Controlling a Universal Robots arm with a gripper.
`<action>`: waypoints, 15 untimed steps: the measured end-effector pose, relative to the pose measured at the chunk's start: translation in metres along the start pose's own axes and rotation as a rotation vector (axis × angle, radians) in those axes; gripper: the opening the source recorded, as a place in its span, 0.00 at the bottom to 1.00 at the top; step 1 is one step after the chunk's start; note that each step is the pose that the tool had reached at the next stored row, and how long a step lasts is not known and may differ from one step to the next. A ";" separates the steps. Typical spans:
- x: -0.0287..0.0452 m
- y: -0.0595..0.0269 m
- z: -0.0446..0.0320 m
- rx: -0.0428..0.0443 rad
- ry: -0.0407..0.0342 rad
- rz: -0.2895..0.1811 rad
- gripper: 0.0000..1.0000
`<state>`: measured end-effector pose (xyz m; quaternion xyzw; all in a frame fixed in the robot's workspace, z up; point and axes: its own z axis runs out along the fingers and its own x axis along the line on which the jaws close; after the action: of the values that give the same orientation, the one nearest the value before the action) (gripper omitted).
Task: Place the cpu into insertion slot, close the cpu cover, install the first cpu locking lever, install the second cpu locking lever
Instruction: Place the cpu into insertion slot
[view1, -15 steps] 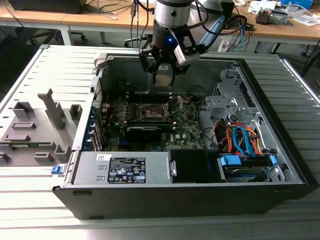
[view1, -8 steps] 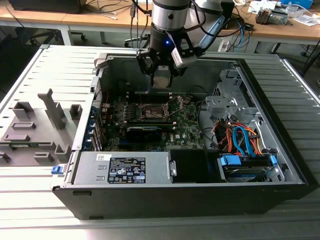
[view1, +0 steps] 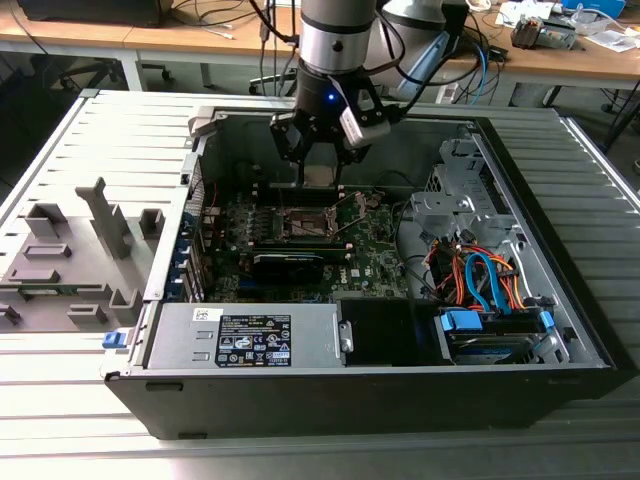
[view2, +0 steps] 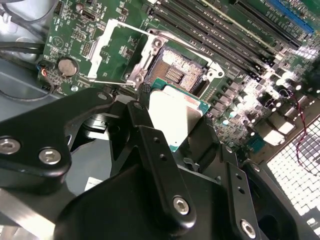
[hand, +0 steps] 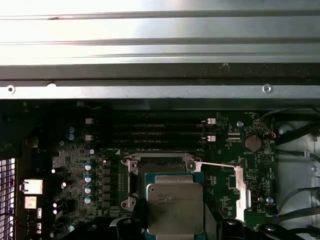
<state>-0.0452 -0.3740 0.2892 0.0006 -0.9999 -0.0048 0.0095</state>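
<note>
Exterior view has the arm reaching down into the open computer case (view1: 590, 330), with the gripper (view1: 320, 180) hanging right over the insertion slot (view1: 305, 222) on the green motherboard (view1: 370, 255). The case sits on a grey slatted desk (view1: 60, 140).

The fingers (view2: 142, 122) are closed on the cpu (view2: 172, 117), one on each side edge. The chip's pale metal face shows in both wrist views, and you can see the green edge of its board around it. It's not seated: in the first wrist view the cpu (hand: 175, 207) hides one edge of the insertion slot (hand: 134, 176), and most of the silvery rim plus some of the dark centre are uncovered. In the exterior view the chip (view1: 320, 178) looks to be up off the board, above the slot. It sits a bit tilted in the second wrist view.

The cpu cover (hand: 241, 192) is flipped open and lies just beside the slot, on the side where the coin battery (hand: 253, 143) is. A thin locking lever (hand: 220, 165) runs out from the slot along the cover's edge. The long black memory slots (hand: 150, 131) run alongside the slot, on the side away from the gripper.
</note>
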 end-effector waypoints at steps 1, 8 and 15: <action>0.0007 -0.0005 0.0016 0.0019 0.0001 -0.001 0.55; 0.0014 -0.0019 0.0133 0.0091 0.0005 -0.008 0.55; 0.0044 -0.0059 0.0264 0.0146 0.0010 -0.016 0.55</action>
<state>-0.0501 -0.3797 0.2629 0.0088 -0.9999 0.0024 0.0099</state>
